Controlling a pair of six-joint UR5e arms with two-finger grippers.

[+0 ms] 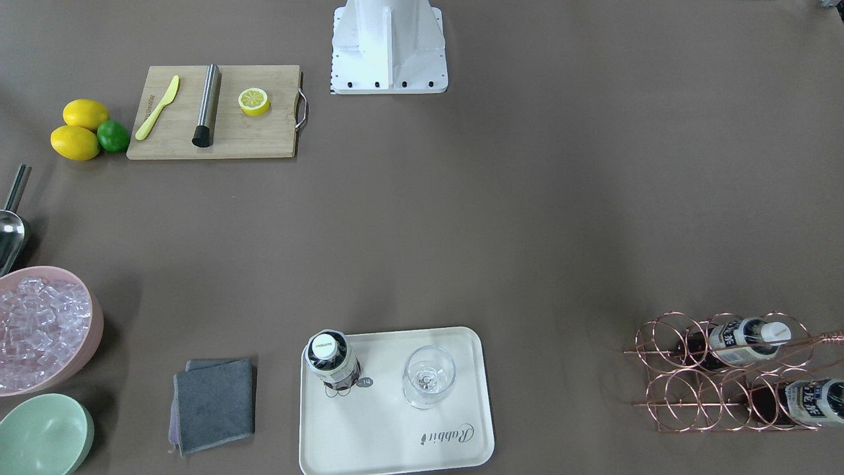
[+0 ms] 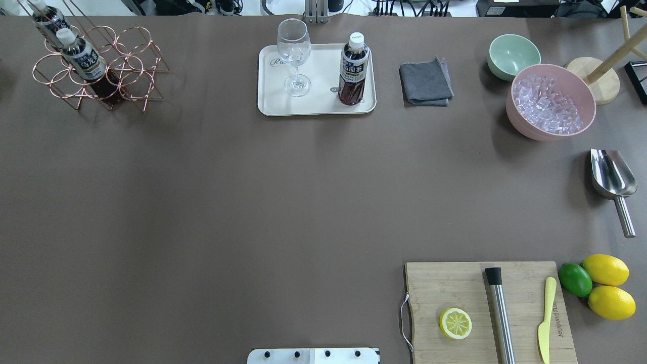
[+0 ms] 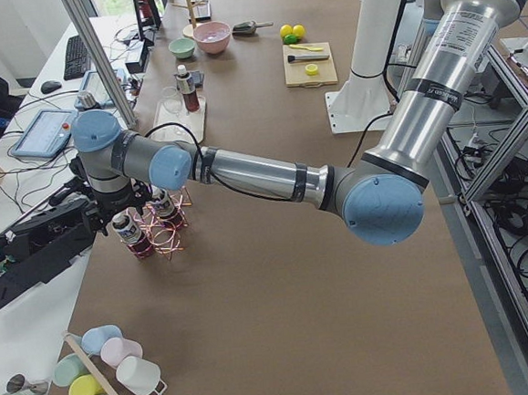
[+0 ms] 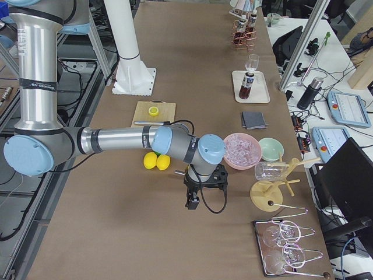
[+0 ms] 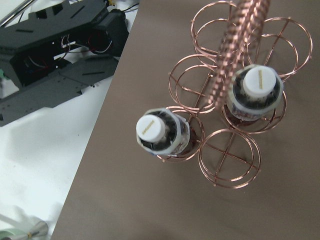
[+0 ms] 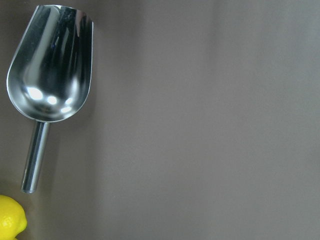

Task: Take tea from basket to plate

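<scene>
One tea bottle (image 2: 353, 71) stands upright on the cream plate (image 2: 318, 105), beside a stemmed glass (image 2: 294, 50). It also shows in the front view (image 1: 333, 359). Two more tea bottles (image 2: 83, 58) (image 2: 48, 20) stand in the copper wire basket (image 2: 132, 60) at the far left. The left wrist view looks down on their white caps (image 5: 151, 127) (image 5: 260, 82). My left gripper (image 3: 117, 207) hangs just above the basket, seen only in the exterior left view; it is open. My right gripper (image 4: 195, 201) hovers near the metal scoop (image 6: 50, 65); it is open.
A grey cloth (image 2: 425, 82), a green bowl (image 2: 513, 53) and a pink bowl of ice (image 2: 551, 101) stand right of the plate. A cutting board (image 2: 455, 288) with a half lemon, a metal rod and a yellow knife lies near right. Two lemons and a lime (image 2: 575, 279) lie beside it.
</scene>
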